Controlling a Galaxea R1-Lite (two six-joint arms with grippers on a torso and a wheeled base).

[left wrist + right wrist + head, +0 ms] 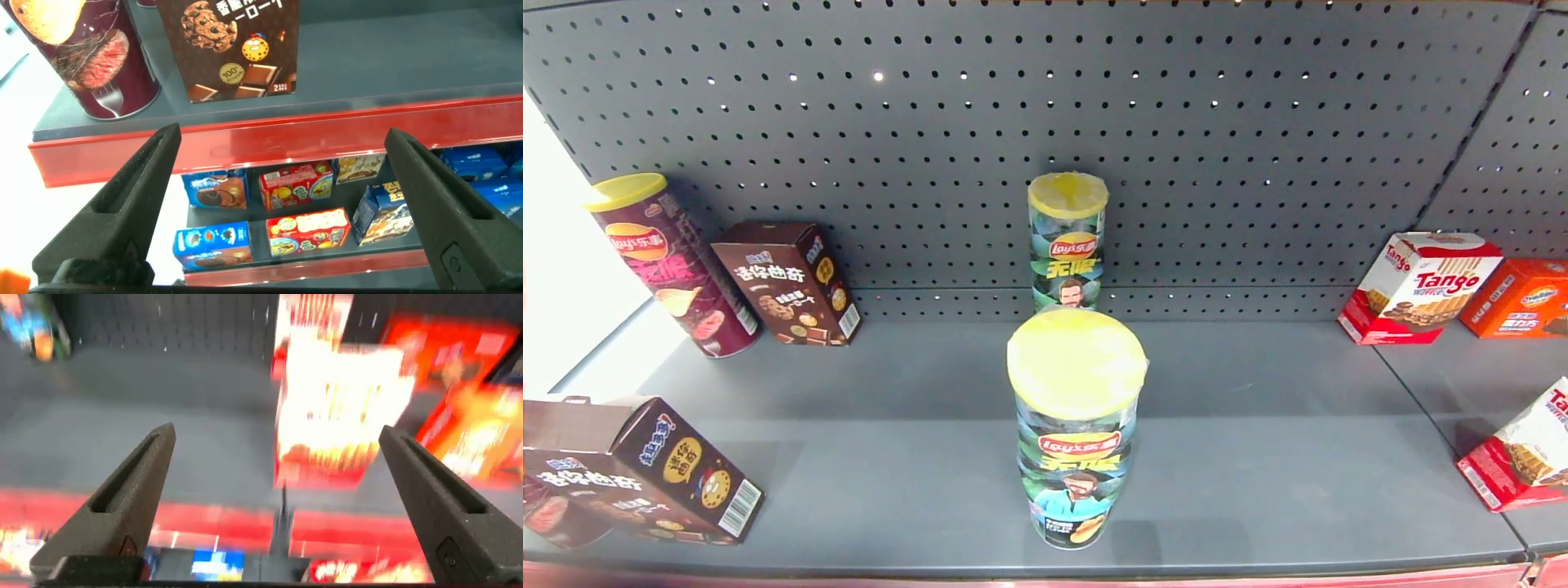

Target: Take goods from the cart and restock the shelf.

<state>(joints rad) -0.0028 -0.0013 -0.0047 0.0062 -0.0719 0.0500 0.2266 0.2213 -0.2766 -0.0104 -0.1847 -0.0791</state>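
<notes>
Restocking aisle, mid-task: both my grippers hang empty in front of the grey shelf. My left gripper is spread wide and holds nothing, level with the shelf's red front lip, near the maroon chip canister and the brown cookie box. My right gripper is likewise released and bare, facing the shelf's right end, where a red-and-white wafer box stands.

Two green chip canisters stand upright in the middle of the shelf, the front canister near the lip and the rear canister against the pegboard back, in one line and well apart.

With nothing in either gripper, I judge that the step in hand is fetching the next item from the cart. To do it well, I would grip a canister around its body below the lid, keep it upright, and bring it in over the red lip rather than across it. The open stretch between the two green canisters looks like the natural slot. The front canister stands close to the edge, so I would approach from the side and let go only once the base sits flat on the shelf.
</notes>
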